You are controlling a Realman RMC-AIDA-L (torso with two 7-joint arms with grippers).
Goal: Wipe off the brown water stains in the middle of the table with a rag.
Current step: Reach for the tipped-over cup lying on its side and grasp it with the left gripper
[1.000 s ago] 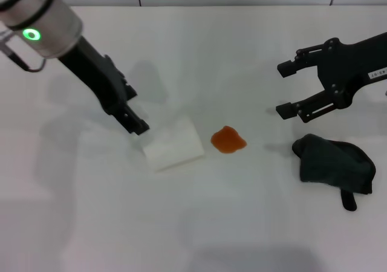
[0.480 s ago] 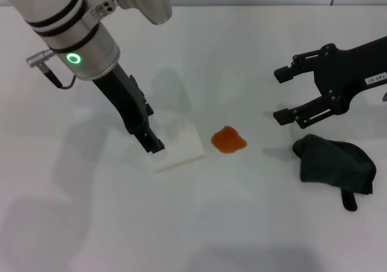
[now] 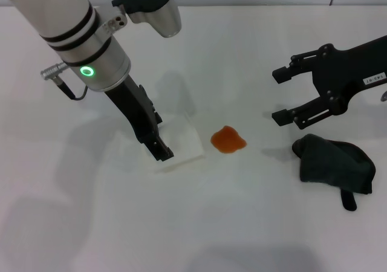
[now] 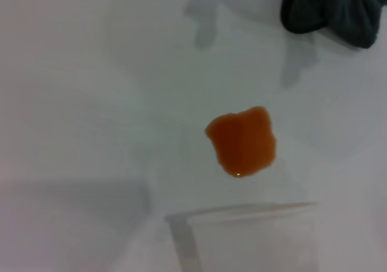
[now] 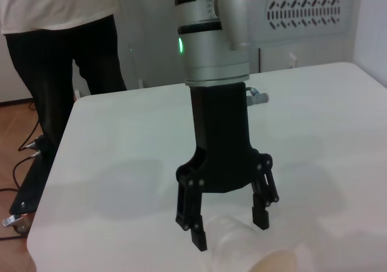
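Observation:
The brown water stain [image 3: 228,140] is a small orange-brown blotch in the middle of the white table [image 3: 199,223]. It also shows in the left wrist view [image 4: 242,142]. The rag [image 3: 334,163], a dark bunched cloth with a short tab, lies at the right; its edge shows in the left wrist view [image 4: 329,9]. My right gripper [image 3: 278,95] is open and empty, hovering just up and left of the rag. My left gripper [image 3: 161,148] is open, its fingers [image 5: 195,231] straddling a white paper cup left of the stain.
The white paper cup [image 3: 181,144] lies on its side just left of the stain; it shows in the left wrist view [image 4: 248,239] and the right wrist view [image 5: 233,248]. A person [image 5: 60,48] stands beyond the table's far left end.
My left arm has swung right and lowered, bringing its gripper from the cup's far-left corner down over the cup. The right gripper has edged slightly left. Stain and rag have not moved.

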